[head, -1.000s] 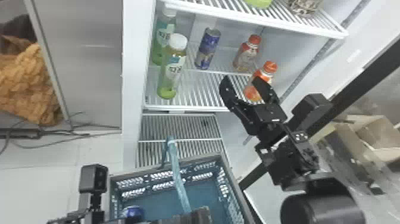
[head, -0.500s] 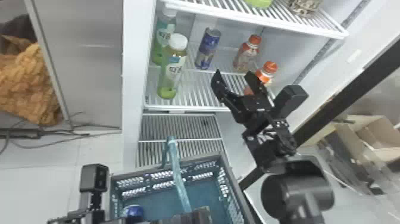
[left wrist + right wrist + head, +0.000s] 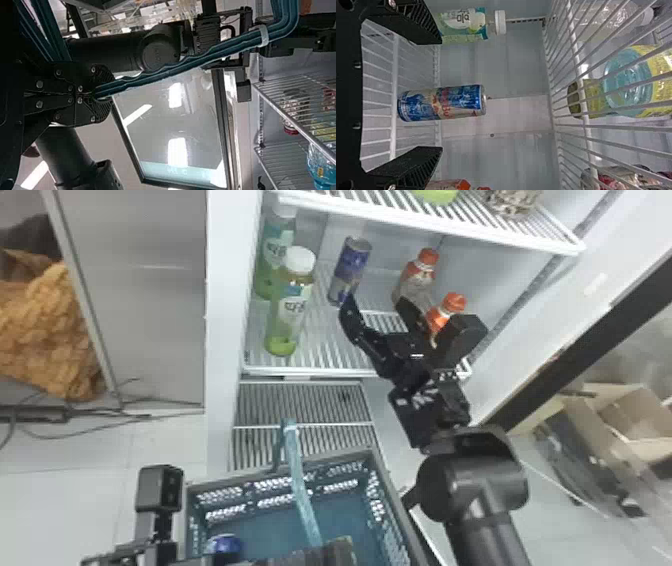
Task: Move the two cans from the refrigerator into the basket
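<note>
A: Left to right?
B: First can (image 3: 225, 543) in basket (image 3: 340, 459), left gripper (image 3: 102, 95) pinching basket's handle (image 3: 301, 490), second can (image 3: 351, 265) on shelf (image 3: 320, 371) beyond basket, right gripper (image 3: 376, 305) spread, also beyond basket.
A: Step?
B: Second pick, likely pre-grasp; next needs fingers around can, then close.

The black arms (image 3: 492, 535) have rounded joints (image 3: 470, 480) and silver screws (image 3: 39, 84).

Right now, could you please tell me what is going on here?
A robot is moving cans from a fridge to a basket. Its left gripper holds the basket's handle; its open right gripper faces the can on the shelf, not yet gripped. A blue item, apparently the other can, is in the basket.
</note>
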### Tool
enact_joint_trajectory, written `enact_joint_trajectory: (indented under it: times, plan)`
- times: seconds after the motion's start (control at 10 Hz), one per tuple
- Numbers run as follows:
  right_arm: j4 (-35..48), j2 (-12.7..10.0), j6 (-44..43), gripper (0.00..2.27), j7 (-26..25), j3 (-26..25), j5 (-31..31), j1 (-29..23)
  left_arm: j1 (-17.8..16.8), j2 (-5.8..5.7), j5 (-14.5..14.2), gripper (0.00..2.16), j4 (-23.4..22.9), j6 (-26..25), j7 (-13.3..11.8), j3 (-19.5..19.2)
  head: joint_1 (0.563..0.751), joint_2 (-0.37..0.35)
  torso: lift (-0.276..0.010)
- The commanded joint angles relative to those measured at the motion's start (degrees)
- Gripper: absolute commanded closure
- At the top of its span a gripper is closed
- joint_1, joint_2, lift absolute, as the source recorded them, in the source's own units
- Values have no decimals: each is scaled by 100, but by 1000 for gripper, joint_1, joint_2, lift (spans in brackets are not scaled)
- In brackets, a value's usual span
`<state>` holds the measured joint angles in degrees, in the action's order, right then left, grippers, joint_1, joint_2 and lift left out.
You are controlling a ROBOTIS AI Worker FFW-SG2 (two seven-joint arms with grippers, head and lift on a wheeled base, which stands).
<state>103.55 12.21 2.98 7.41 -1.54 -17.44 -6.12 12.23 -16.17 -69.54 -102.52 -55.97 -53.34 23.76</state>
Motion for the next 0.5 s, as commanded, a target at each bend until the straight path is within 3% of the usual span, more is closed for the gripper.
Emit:
enact_joint_trajectory:
  times: [0.0,0.4]
  plan:
    - [-167,0,-3,41,-38,29,42,120,0,0,19,1188,-6,0,-1,0,695,-350,-276]
    - [-814,71,-270,1,-108,223,99,584,-14,-9,19,1188,8,0,-1,12,695,-350,-276]
